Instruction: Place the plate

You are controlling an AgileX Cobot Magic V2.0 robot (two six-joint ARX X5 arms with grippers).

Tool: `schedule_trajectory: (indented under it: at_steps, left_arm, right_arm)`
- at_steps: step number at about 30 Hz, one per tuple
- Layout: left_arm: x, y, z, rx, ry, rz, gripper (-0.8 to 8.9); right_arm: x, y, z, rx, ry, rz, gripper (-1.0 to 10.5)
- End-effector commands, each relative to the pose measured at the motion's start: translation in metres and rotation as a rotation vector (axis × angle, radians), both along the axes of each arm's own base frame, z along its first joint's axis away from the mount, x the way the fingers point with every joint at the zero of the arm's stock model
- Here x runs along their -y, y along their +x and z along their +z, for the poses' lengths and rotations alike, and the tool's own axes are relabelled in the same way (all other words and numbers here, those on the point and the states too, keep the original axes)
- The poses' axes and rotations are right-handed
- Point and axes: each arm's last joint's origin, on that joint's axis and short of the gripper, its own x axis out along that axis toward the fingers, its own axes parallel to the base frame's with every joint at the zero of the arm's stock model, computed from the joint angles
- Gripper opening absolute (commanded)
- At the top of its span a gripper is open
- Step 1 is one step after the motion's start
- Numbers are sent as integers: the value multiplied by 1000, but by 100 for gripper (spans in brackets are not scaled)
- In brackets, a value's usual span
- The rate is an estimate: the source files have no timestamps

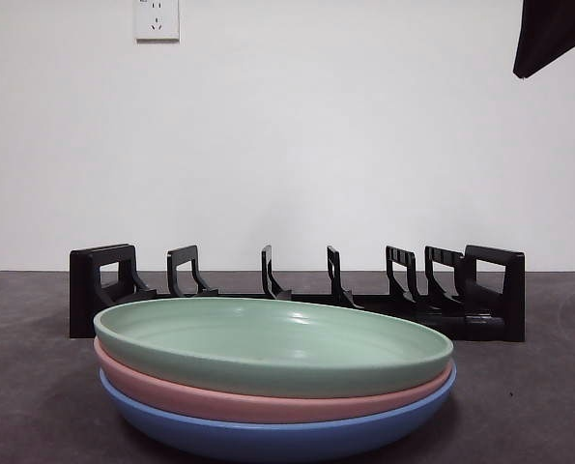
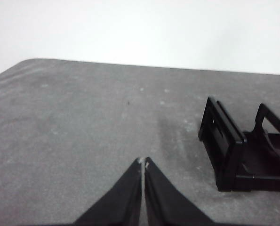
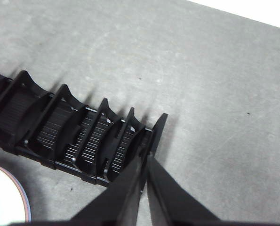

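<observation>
A plain white wall (image 1: 297,145) fills the background of the front view, evenly lit and bare except for a white power socket (image 1: 157,18) high up near its left edge. Below it stretches a dark grey table (image 1: 548,387) with a matte, faintly speckled surface, its far edge meeting the wall in a straight line.

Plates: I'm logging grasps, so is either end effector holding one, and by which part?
Nothing is held. The left end effector and right end effector are shut and empty.
</observation>
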Motion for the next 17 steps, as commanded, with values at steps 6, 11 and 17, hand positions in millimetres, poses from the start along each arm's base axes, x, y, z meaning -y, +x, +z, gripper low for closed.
schedule_trajectory:
  at_steps: [6, 11, 17]
  left_arm:
    - [-5, 1, -4, 7, 23, -2, 7]
    - [-5, 1, -4, 5, -6, 0, 7]
    - [-5, 1, -4, 5, -6, 0, 7]
  right_arm:
    - [-1, 1, 3, 19, 11, -2, 22]
    - [-1, 1, 3, 19, 11, -2, 22]
    - [-1, 1, 3, 19, 11, -2, 22]
